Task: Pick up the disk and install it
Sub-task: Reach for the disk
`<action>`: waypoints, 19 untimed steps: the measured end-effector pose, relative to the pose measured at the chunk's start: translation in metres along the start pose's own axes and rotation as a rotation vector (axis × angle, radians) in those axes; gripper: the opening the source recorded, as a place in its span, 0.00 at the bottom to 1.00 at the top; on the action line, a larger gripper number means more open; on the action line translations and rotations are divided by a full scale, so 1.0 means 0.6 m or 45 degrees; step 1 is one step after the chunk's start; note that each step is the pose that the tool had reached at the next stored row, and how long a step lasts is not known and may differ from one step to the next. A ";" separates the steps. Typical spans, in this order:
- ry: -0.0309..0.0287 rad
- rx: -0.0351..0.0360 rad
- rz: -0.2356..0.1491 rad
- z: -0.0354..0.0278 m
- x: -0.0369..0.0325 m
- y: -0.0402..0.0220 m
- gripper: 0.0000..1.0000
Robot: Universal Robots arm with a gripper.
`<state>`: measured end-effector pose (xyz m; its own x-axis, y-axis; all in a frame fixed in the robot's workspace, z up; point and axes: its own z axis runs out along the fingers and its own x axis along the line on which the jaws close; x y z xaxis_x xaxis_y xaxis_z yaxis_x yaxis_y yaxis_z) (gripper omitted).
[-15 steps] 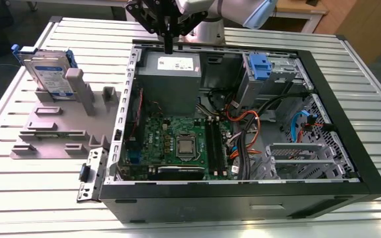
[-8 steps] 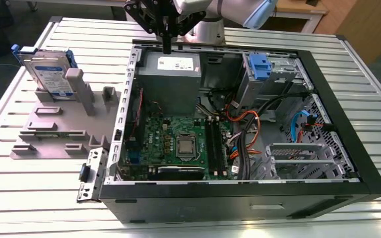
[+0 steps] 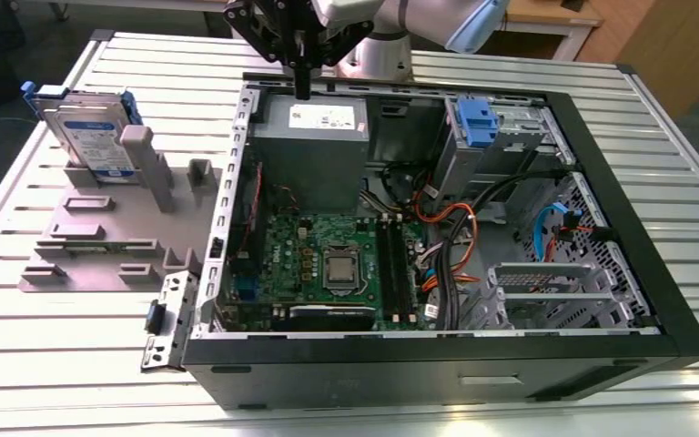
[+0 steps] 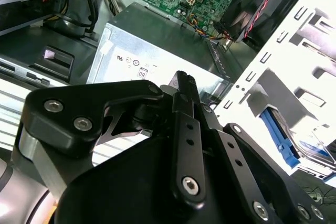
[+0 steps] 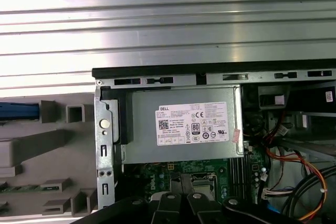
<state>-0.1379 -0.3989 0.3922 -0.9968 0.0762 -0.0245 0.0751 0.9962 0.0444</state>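
The disk (image 3: 88, 135) stands upright on its edge in a grey holder (image 3: 95, 238) on the exterior view's left, outside the computer case. It is silver with a white-and-blue label and blue rails. In the second wrist view its blue rail and label edge (image 4: 287, 141) show past the case's wall; in the first wrist view a blue strip of the disk (image 5: 19, 111) shows beside the case. My gripper (image 3: 302, 84) hangs over the case's back edge, above the power supply, well apart from the disk. Its fingers (image 4: 184, 90) are pressed together with nothing between them.
The open computer case (image 3: 641, 237) lies on a slatted metal table (image 3: 70, 364). Inside are a grey power supply (image 5: 181, 124) with a white sticker, a green motherboard (image 3: 325, 259), cables, and a blue latch (image 3: 477, 123) on the drive bay.
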 end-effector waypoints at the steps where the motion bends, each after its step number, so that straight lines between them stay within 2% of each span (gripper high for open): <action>1: -0.0001 0.0000 0.000 0.000 0.000 0.000 0.11; 4: 0.0000 0.0001 0.000 0.003 0.005 0.000 0.11; 19: 0.0000 0.0001 0.000 0.003 0.010 -0.001 0.11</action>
<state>-0.1438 -0.3989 0.3905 -0.9968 0.0762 -0.0245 0.0751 0.9962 0.0444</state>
